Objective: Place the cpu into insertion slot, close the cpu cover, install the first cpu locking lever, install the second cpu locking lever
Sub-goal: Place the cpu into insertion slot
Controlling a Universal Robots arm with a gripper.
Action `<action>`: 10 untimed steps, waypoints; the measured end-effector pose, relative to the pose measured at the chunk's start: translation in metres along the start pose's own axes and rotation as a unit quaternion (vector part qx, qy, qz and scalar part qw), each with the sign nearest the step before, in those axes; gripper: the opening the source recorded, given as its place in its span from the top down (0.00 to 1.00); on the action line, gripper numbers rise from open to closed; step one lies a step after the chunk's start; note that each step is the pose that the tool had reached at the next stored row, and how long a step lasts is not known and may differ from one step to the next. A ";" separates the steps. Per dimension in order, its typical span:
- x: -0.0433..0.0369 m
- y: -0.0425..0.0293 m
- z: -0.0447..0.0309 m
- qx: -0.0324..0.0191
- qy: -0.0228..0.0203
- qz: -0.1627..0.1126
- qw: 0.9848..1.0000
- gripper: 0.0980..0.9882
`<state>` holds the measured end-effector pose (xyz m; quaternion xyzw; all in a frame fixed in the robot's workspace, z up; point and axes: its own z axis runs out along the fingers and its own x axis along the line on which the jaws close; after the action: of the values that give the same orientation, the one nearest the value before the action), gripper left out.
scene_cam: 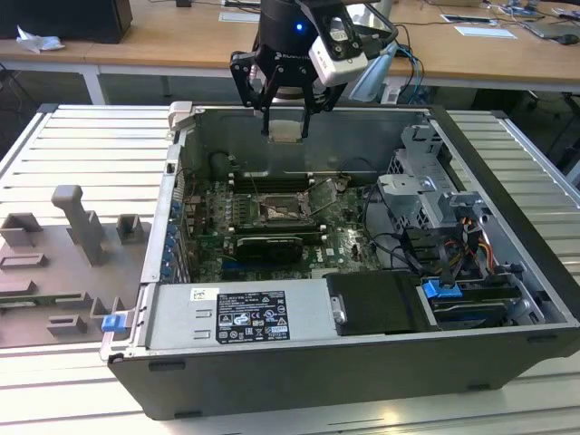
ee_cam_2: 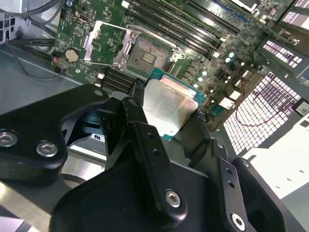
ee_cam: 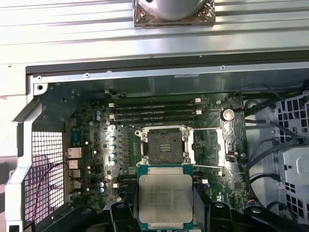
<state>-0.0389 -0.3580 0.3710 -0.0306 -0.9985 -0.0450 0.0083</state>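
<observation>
My gripper (scene_cam: 286,130) hangs above the open computer case, over the insertion slot, and is shut on the cpu (scene_cam: 286,133), a pale square chip held by two opposite edges. In both wrist views the cpu (ee_cam_2: 166,108) (ee_cam: 165,195) sits flat between the black fingers (ee_cam: 129,205), apart from the board. The insertion slot (scene_cam: 275,213) (ee_cam_2: 147,57) (ee_cam: 165,146) lies bare on the green circuit board, straight below the chip. The cpu cover (ee_cam: 207,145) (ee_cam_2: 104,43) is swung open beside the slot.
Long memory slots (ee_cam: 157,110) run behind the socket and a black graphics card (scene_cam: 263,246) lies in front of it. A drive cage with cables (scene_cam: 426,195) fills the exterior view's right, a labelled power supply (scene_cam: 240,313) the front. A grey fixture tray (scene_cam: 63,263) sits outside.
</observation>
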 end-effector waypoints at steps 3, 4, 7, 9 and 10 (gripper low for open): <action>0.0000 0.0000 0.0000 0.000 0.000 0.005 1.000 0.50; 0.0000 0.0000 0.0000 0.000 0.000 0.005 1.000 0.50; 0.0000 0.0000 0.0000 0.000 -0.001 0.007 1.000 0.50; 0.0000 0.0000 0.0001 0.000 -0.001 0.008 1.000 0.50; 0.0000 0.0000 0.0001 0.000 -0.001 0.008 1.000 0.50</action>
<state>-0.0389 -0.3580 0.3709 -0.0386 -0.9982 -0.0450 0.0079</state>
